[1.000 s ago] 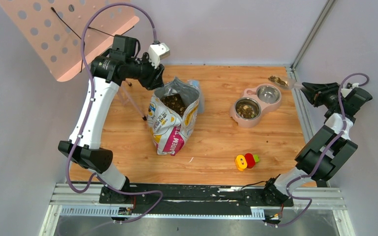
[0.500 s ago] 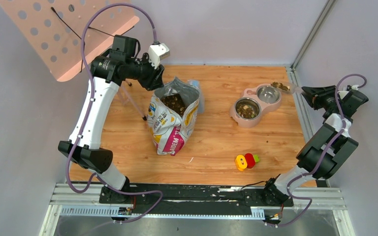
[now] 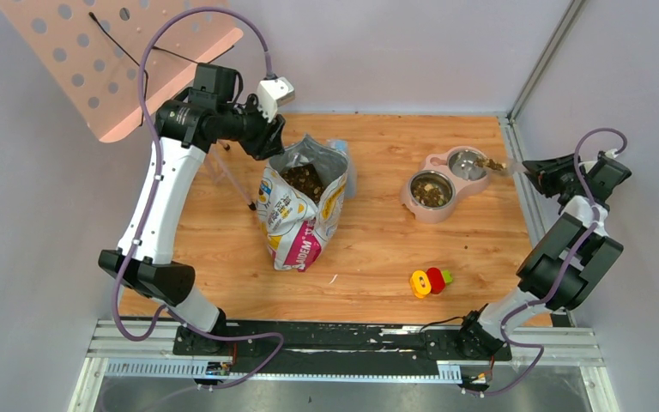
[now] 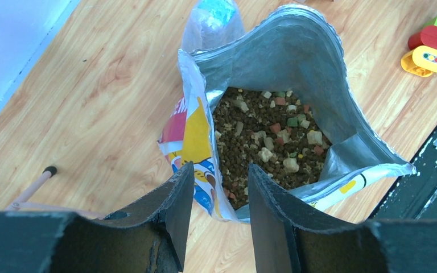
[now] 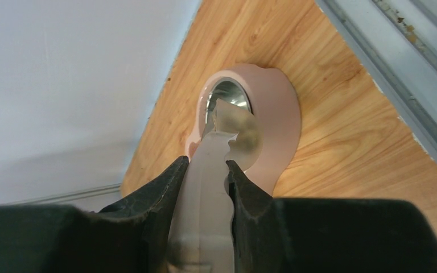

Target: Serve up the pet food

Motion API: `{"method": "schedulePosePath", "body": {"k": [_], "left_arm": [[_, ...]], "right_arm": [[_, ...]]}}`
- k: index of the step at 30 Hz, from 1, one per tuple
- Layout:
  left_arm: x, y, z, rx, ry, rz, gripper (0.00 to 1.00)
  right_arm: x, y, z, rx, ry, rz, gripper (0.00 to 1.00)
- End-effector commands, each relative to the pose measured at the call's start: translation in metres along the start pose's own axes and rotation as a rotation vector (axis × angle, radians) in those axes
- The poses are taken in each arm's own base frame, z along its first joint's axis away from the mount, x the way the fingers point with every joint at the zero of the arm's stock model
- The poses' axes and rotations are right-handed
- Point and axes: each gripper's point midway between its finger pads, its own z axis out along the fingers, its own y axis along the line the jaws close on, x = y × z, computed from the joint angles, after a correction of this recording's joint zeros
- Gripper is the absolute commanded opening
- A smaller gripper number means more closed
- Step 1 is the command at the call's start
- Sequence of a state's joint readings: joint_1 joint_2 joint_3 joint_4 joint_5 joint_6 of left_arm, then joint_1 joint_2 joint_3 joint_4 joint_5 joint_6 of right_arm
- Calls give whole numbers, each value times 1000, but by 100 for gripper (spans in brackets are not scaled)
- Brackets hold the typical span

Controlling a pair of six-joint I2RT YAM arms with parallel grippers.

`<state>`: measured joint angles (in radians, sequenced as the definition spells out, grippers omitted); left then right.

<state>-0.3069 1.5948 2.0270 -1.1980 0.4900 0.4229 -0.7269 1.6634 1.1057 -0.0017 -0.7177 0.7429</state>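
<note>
The pet food fills the open printed bag point(image 3: 300, 215) as a brown heap point(image 4: 262, 142) with coloured bits. More kibble lies in the left steel bowl point(image 3: 430, 190) of the pink stand point(image 3: 446, 209). My right gripper point(image 3: 528, 169) is shut on a translucent scoop point(image 5: 213, 165). The scoop's head carries kibble point(image 3: 491, 163) at the right rim of the right bowl point(image 3: 468, 165). That bowl also shows in the right wrist view point(image 5: 230, 94). My left gripper point(image 4: 219, 166) is open just above the bag's near left rim, and it also shows in the top view point(image 3: 266, 137).
A yellow, red and green toy point(image 3: 429, 281) lies on the wood in front of the bowls. A pink perforated board point(image 3: 111, 60) hangs at the back left, with thin legs beside the bag. A clear bluish item point(image 4: 211, 17) sits behind the bag. A metal rail point(image 3: 519, 189) runs along the right edge.
My right gripper has brought the loaded scoop down at the right bowl's rim. The left arm has barely moved.
</note>
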Motion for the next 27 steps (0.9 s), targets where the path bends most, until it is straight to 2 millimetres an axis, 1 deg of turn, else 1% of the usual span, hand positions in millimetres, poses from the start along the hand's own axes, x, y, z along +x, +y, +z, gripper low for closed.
{"method": "schedulePosePath", "body": {"k": [1,6,10,13,15,17,19,22,24,27], "left_arm": [[-7,-6,-13,-12,-31,34,48],[-6,-7,-13,-10,-29,32,48],[-6,-9,-16,-13,-31,34,49],[-2,-8,-16,-19,-23,37,49],[-1,-9,-17,-21,-22,40,49],[-1,-9,-17,-22,-21,42,49],[-1,-9,-18,-22,-22,45,49],[-1,-10,-16,-14,-25,44,49],[-1,-11,-15,-4,-27,40,50],[-2,-14,-15,9,-36,41,50]], "right_arm": [[-18,-25,10,142,-81,-50,0],[-7,-16,37,177,-52,-166,0],[-2,-8,50,219,-51,-283,0],[-2,-2,53,237,-56,-334,0],[-3,1,53,246,-61,-362,0],[-4,8,49,238,-62,-389,0],[-4,18,47,213,-56,-437,0],[2,38,45,184,-38,-551,0],[14,57,44,157,-19,-671,0],[34,77,44,143,-2,-898,0]]}}
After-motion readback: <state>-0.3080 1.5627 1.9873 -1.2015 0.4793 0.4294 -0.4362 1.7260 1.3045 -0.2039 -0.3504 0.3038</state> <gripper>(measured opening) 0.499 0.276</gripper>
